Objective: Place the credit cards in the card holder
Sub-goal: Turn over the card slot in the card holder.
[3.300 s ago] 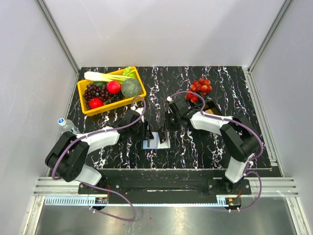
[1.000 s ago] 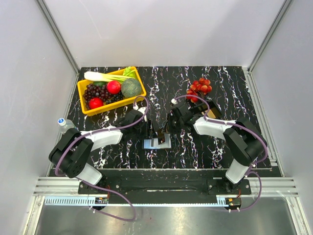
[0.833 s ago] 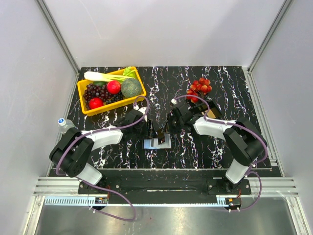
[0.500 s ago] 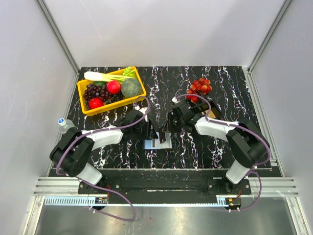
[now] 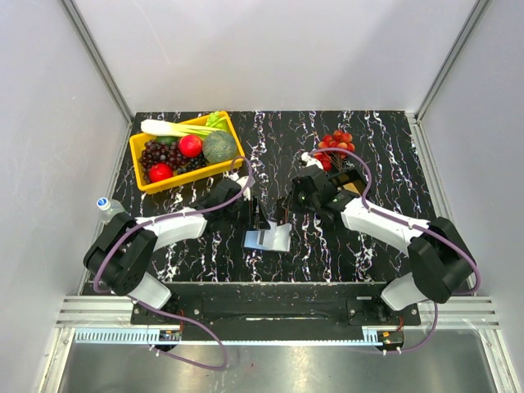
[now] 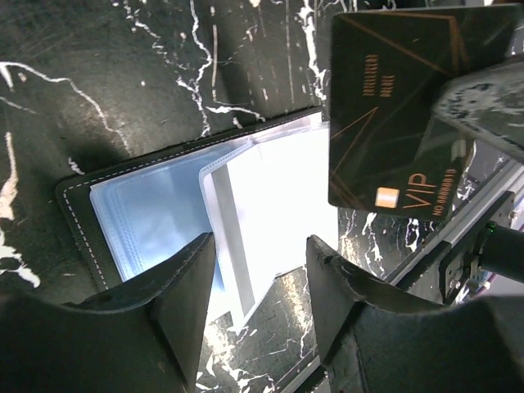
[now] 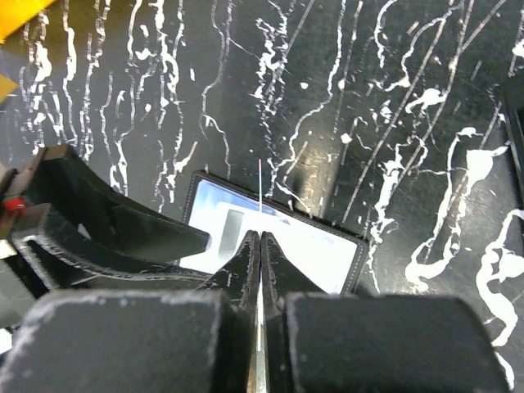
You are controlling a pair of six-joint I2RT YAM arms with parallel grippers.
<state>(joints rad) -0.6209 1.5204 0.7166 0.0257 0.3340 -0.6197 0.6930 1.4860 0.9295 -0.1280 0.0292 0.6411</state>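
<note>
The card holder lies open on the black marbled table, its pale blue-grey sleeves facing up; it also shows in the left wrist view and the right wrist view. My right gripper is shut on a credit card, dark with gold lines and "VIP", seen edge-on and held upright just above the holder's right side. My left gripper is open, its fingers low over the holder's near edge, straddling a clear sleeve.
A black tray with tan contents sits behind my right arm. Red grapes lie beyond it. A yellow basket of fruit and vegetables stands at the back left. A bottle stands at the table's left edge.
My right arm has swung its elbow out to the right, keeping the card over the holder. The holder has shifted slightly right. My left gripper stays by the holder.
</note>
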